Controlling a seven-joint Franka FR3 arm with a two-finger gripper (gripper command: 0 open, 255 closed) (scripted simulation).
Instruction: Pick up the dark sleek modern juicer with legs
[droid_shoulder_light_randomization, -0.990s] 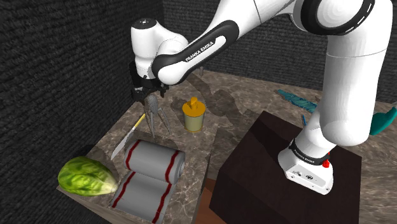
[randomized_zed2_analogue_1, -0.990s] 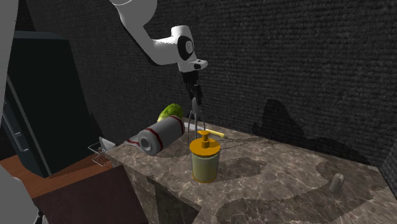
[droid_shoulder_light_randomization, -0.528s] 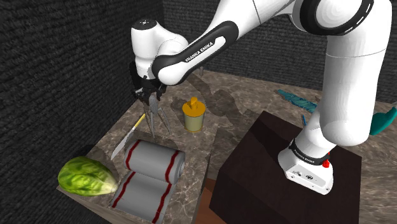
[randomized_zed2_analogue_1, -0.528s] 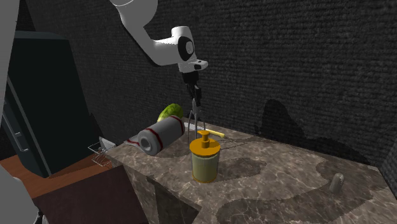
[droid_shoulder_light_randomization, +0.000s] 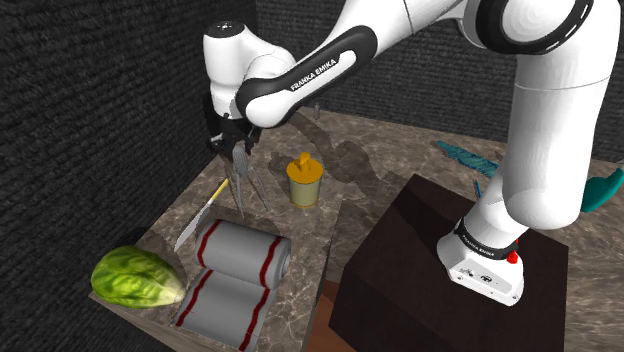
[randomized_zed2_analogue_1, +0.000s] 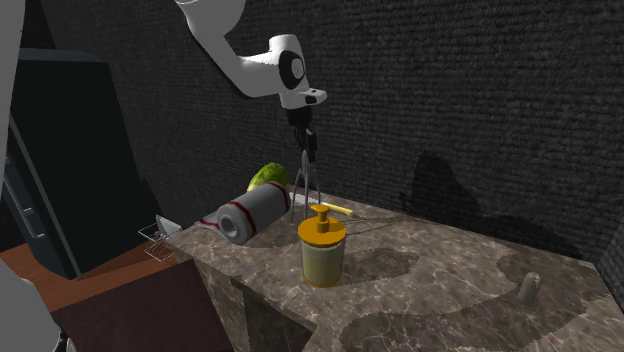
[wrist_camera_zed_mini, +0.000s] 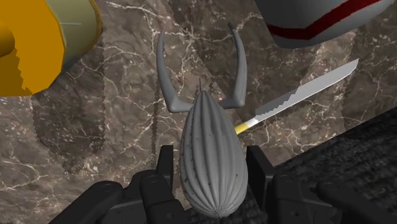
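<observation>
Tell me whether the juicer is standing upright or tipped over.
Upright: the juicer has its legs pointing down toward the marble counter, with its ribbed body on top.

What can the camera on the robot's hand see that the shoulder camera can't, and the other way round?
Wrist view: the grooves running down the juicer, the gripper hugging its sides, and the jagged shadow on the knife blade.
Shoulder view: the green lettuce, the big white arm and its dark stand.
Both: the juicer with its legs, the knife, the yellow-topped bottle, the grey roll with red stripes, and the marble counter.
</observation>
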